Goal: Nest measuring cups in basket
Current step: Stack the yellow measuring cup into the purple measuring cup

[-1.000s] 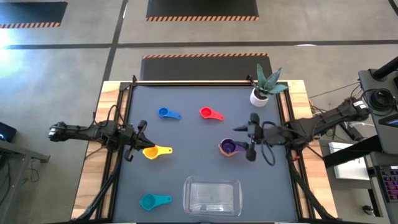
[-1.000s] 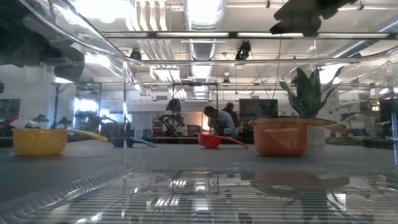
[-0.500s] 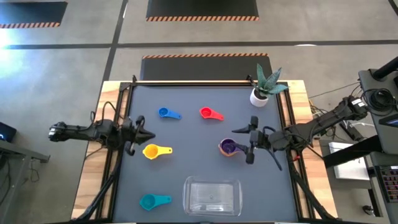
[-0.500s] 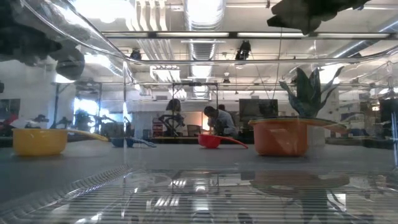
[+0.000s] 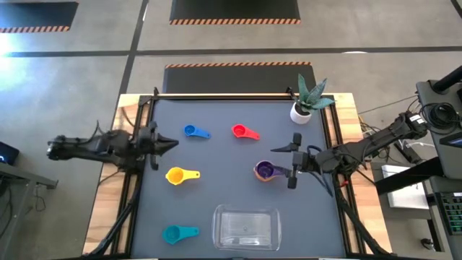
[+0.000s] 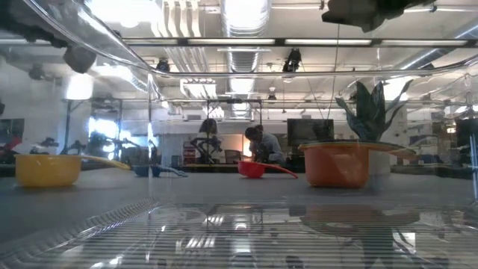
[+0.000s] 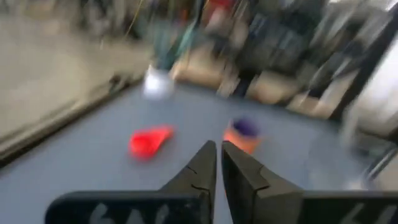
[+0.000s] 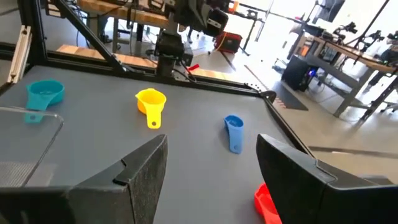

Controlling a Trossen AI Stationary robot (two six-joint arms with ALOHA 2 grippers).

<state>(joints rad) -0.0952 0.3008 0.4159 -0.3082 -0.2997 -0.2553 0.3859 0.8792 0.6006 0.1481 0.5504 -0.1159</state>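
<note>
right gripper: fingers spread, holding nothing, poised just beside the purple cup, which sits nested in the orange cup. left gripper: fingers pressed together, empty, at the table's left edge, between the blue cup and the yellow cup. red cup lies near the table's middle; teal cup rests just beside the clear basket, at the near edge. white plant pot stands in the far right corner of the dark table.
</note>
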